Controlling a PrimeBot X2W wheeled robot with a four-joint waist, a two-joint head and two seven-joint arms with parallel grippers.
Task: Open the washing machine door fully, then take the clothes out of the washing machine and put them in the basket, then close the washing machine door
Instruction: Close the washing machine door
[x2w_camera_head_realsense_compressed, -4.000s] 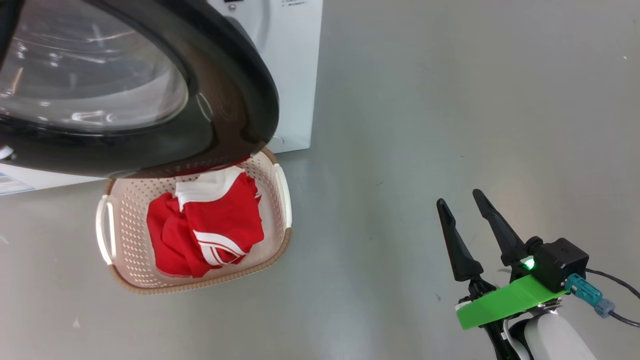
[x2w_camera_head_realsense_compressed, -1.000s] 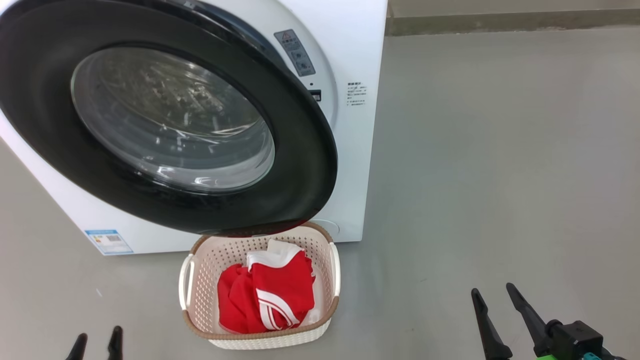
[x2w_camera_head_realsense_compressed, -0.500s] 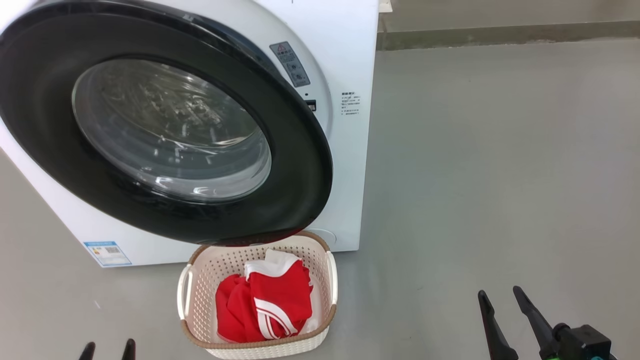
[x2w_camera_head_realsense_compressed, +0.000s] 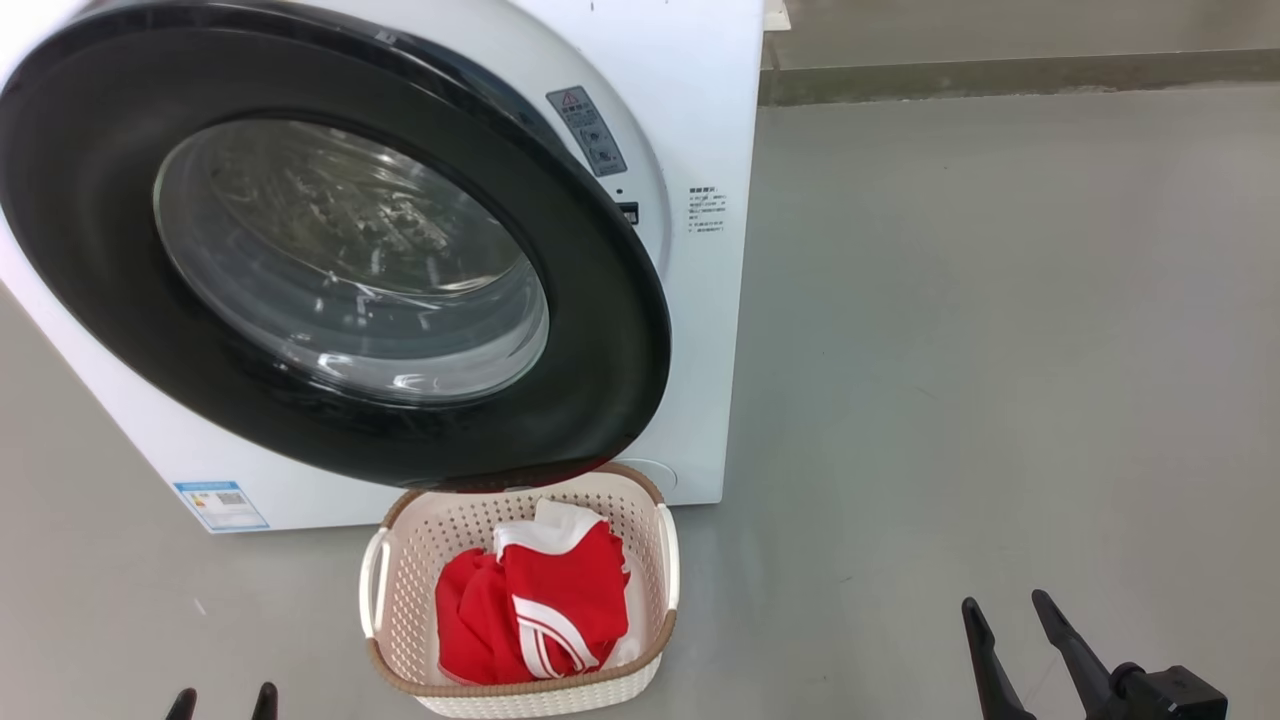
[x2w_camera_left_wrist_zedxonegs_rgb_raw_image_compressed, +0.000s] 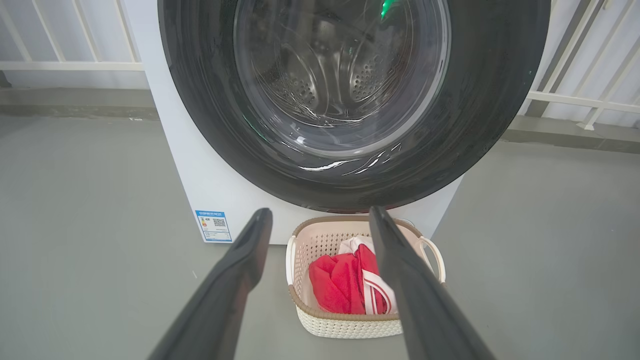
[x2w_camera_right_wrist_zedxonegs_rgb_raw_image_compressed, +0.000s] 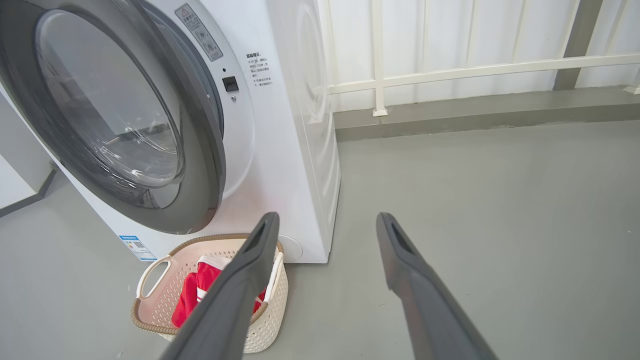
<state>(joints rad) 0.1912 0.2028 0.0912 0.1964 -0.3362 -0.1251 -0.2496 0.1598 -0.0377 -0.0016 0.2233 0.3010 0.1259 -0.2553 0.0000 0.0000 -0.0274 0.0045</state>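
1. The washing machine (x2w_camera_head_realsense_compressed: 705, 330) is a white front-loader standing on a grey floor (x2w_camera_head_realsense_compressed: 1000, 350), with a blue label (x2w_camera_head_realsense_compressed: 220, 505) at the lower left corner of its front
2. The washing machine door (x2w_camera_head_realsense_compressed: 610, 340), a broad glossy black ring around a bulging glass porthole (x2w_camera_head_realsense_compressed: 350, 260), covers most of the front. Its right edge stands a little off the cabinet, so the small dark latch slot (x2w_camera_right_wrist_zedxonegs_rgb_raw_image_compressed: 230, 83) and a grey warning sticker (x2w_camera_head_realsense_compressed: 590, 130) beside it stay uncovered; the door looks ajar rather than latched
3. In the left wrist view the perforated steel drum (x2w_camera_left_wrist_zedxonegs_rgb_raw_image_compressed: 367, 80) shows through the glass; whether anything lies in it cannot be told
4. The basket (x2w_camera_head_realsense_compressed: 400, 570), cream plastic with perforated walls, a brown woven-look rim and white side handles, sits on the floor just in front of the machine, near its right front corner. Its far end is tucked under the door's lowest part
5. The clothes (x2w_camera_head_realsense_compressed: 560, 600), a crumpled red jersey with white stripes and a white part at the far end, lie inside the basket, below its rim
6. The left gripper (x2w_camera_head_realsense_compressed: 224, 695) shows only its two fingertips at the lower left of the head view. Its fingers are spread apart with nothing between them, well short of the basket
7. The right gripper (x2w_camera_head_realsense_compressed: 1003, 600) is at the lower right, over bare floor and well apart from the basket and the machine. Its long dark fingers are likewise spread wide and empty
8. A white railing (x2w_camera_right_wrist_zedxonegs_rgb_raw_image_compressed: 450, 70) runs behind the machine
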